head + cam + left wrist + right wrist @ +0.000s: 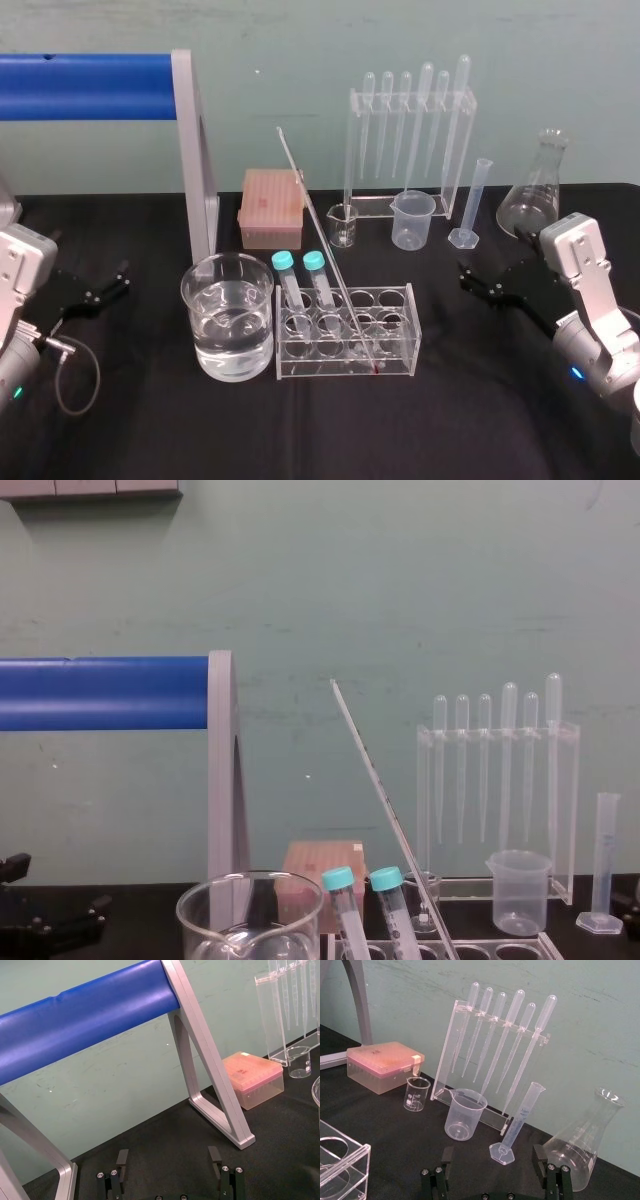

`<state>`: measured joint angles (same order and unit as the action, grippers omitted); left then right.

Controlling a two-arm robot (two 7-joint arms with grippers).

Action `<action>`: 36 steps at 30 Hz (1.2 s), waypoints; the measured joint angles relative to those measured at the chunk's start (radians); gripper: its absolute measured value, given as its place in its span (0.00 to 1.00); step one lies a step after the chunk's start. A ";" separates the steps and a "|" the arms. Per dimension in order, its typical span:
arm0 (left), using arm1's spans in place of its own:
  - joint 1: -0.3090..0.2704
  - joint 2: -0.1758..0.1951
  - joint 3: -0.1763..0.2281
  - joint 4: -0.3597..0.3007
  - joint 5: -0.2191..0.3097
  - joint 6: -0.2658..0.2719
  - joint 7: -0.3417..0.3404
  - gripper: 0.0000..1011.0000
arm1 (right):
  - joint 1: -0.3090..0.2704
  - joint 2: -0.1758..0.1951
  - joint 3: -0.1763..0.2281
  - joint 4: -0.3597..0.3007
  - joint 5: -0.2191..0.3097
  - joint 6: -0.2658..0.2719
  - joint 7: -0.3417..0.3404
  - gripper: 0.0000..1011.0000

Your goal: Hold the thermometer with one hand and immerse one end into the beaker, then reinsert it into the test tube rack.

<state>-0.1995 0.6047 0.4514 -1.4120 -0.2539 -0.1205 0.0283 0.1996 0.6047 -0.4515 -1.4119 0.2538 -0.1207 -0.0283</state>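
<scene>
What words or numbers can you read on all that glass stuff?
Nothing reads clearly.
Small glass beaker: white printed marks, too small.
Measuring cylinder: blue marks, blurred.
Conical flask: faint scale lines, unreadable.
Thermometer: markings too fine.
Left gripper and right gripper, parked open at either side: no writing.

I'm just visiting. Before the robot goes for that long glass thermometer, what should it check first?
1. Thermometer standing in the test tube rack, leaning, top free: ok.
2. Right tool open and empty: ok.
3. Left tool open, off to the left: ok.
4. Beaker upright beside the rack, holding clear liquid: ok.
5. Room to grip next to the teal-capped tubes: cannot tell.
</scene>
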 joint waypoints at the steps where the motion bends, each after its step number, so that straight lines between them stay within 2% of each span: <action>1: 0.000 0.000 0.000 0.000 0.000 0.000 0.000 1.00 | 0.000 0.000 0.000 0.000 0.000 0.000 0.000 0.99; 36: 0.000 0.000 0.000 0.000 0.000 0.000 0.000 1.00 | 0.000 0.000 0.000 0.000 0.000 0.000 0.000 0.99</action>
<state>-0.1995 0.6047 0.4514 -1.4120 -0.2538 -0.1205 0.0283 0.1996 0.6047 -0.4514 -1.4120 0.2539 -0.1205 -0.0283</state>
